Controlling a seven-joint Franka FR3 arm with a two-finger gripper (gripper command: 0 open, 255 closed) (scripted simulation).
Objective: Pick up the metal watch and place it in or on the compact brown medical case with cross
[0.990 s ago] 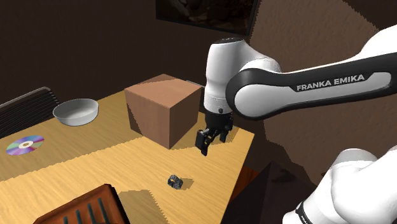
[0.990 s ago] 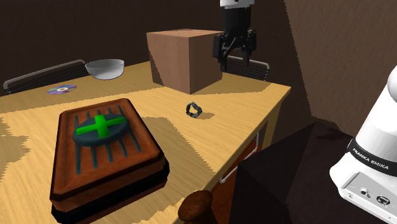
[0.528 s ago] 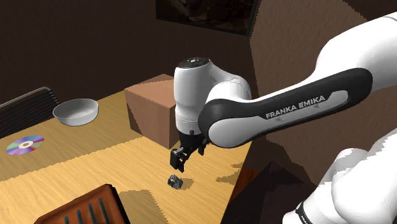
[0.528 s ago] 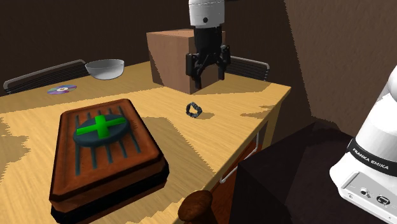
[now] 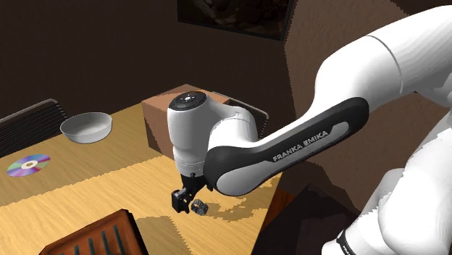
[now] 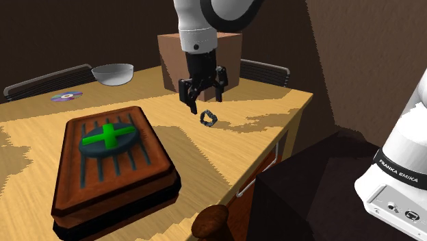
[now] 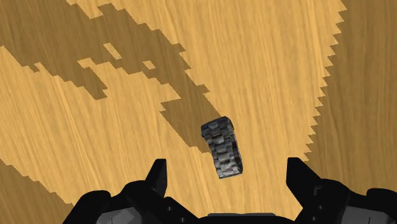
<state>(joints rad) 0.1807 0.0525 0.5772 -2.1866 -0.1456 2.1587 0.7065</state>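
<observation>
Metal links catch a little light on the dark grey watch [image 7: 222,147], which lies loose on the wooden tabletop [image 6: 267,130], well apart from the brown medical case [image 6: 156,159]. The black gripper [image 6: 204,103] hangs just above the watch, farther from the case than the watch itself in the second exterior view. Its fingers are spread wide with the band between them, and neither touches it. The case sits shut with its green cross [image 6: 106,137] facing up and nothing resting on it. By my reading, 0 of the 2 steps are done: the approach is nearly finished, while the grasp, lift, carry to the case and release all remain.
</observation>
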